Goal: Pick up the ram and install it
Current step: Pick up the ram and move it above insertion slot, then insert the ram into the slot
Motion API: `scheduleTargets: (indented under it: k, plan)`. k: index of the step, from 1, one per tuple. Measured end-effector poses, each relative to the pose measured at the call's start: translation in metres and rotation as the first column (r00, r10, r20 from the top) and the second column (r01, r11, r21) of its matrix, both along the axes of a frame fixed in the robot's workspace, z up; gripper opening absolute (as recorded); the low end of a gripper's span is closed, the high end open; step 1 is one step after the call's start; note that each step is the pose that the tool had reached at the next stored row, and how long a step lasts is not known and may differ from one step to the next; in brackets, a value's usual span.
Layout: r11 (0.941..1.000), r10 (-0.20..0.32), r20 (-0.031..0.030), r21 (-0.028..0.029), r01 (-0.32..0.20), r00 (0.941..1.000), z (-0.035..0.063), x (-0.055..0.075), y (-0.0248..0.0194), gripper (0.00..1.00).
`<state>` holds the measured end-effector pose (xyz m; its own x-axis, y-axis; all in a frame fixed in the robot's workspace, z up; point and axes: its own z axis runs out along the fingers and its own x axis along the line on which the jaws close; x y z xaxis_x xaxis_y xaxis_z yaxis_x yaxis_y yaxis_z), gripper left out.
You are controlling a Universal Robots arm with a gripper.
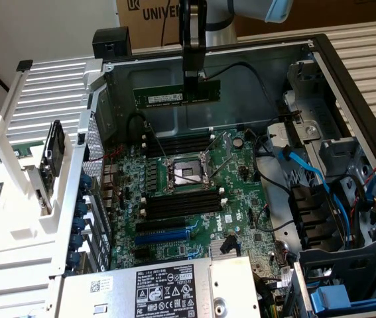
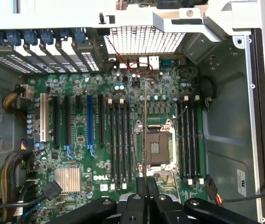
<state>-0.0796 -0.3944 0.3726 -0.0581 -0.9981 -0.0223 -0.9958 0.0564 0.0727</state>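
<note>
- The tool (image 1: 193, 85) hangs over the far part of the open case (image 1: 347, 79). Its black fingers (image 1: 193, 59) are clamped on the ram (image 1: 168, 96).
- The ram is in the air, level and standing on its long edge. Its length runs from the exterior view's left to its right, and its white label (image 1: 164, 98) faces that camera.
- The grip sits toward the stick's end on the exterior view's right (not at its middle).
- The ram touches nothing but the tool. It hangs in front of the case's far wall, well above the board (image 1: 241, 165).
- On the board the socket (image 1: 186, 173) lies in the middle. One bank of black slots (image 1: 178, 142) lies on its far side and another bank (image 1: 178, 204) on its near side.
- The blue slot (image 1: 164, 236) lies nearer still, and the power supply (image 1: 168, 288) sits at the near edge.
- In the wrist view the tool (image 2: 146, 186) looks straight down on the board. The ram (image 2: 144, 135) shows edge-on as a thin line.
- That line runs parallel to the slots (image 2: 120, 140) and crosses the edge of the socket (image 2: 156, 147), with a slot bank on either side.
- A white rack (image 1: 35, 99) stands beside the case on the exterior view's left, and a box (image 1: 154, 13) stands behind the case.
</note>
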Motion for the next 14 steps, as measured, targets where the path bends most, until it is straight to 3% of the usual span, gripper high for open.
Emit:
scheduleTargets:
  k: [14]
  plan:
    - [1.0,0.0,0.0001,0.0002,0.0,1.0,-0.0007,-0.0006,0.0,0.12]
